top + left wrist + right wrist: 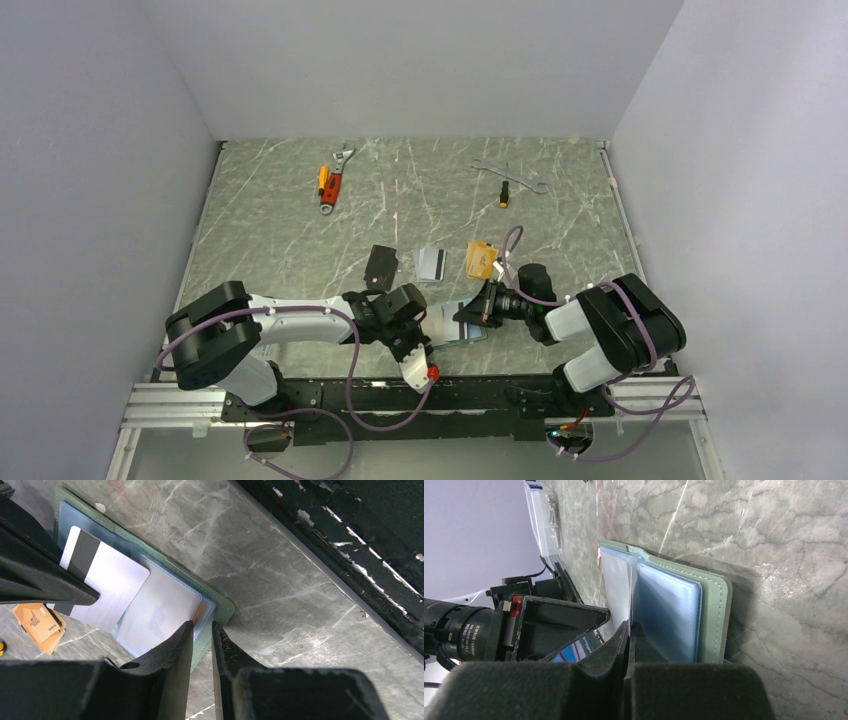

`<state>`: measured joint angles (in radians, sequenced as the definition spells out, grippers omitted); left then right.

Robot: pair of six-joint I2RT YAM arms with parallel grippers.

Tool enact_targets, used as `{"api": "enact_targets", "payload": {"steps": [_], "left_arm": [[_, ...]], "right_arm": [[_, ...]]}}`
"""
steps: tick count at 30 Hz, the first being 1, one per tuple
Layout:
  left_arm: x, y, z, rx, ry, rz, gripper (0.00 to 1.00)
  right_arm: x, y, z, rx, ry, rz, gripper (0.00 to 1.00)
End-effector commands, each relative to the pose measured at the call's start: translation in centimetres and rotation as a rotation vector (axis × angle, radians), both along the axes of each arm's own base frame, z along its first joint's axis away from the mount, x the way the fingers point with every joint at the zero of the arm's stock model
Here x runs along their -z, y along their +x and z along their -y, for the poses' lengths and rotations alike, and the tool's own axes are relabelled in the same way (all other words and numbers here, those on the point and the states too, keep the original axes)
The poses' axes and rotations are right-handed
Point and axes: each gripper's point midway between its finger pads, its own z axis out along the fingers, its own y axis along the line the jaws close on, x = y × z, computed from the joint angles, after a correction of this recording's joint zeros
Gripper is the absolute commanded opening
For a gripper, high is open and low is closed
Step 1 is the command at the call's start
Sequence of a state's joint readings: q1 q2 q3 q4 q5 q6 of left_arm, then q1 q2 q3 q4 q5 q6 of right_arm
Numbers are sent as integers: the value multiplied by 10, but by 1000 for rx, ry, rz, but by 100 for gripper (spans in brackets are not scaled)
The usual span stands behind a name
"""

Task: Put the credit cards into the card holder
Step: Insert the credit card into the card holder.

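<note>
Orange card near the open card holder bears small, seemingly illegible print.

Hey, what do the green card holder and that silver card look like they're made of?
The card holder looks like soft matte sage-green leather or imitation, judging by its stitched edges; its sleeves look like clear glossy plastic. The silver card is likely plastic with a brushed metallic finish and a dark stripe.

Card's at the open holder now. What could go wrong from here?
1. The silver-grey card with a dark stripe, pinched by the right gripper, lies skewed across the clear pocket; it may ride over it instead of sliding in.
2. The left gripper only rests on the edge of the sage-green soft card holder near one corner; a push could swivel it or slide it away.
</note>
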<state>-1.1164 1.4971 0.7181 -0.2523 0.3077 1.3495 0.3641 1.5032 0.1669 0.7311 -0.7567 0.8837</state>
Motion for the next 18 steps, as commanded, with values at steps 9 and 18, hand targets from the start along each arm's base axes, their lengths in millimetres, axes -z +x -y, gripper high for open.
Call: {"api": "enact_targets", "payload": {"steps": [9, 18], "left_arm": [[-2, -8, 0, 20, 10, -22, 25], [-2, -8, 0, 22, 11, -22, 25]], "right_arm": [[1, -4, -3, -55, 1, 26, 0], [12, -8, -2, -84, -31, -13, 0]]}}
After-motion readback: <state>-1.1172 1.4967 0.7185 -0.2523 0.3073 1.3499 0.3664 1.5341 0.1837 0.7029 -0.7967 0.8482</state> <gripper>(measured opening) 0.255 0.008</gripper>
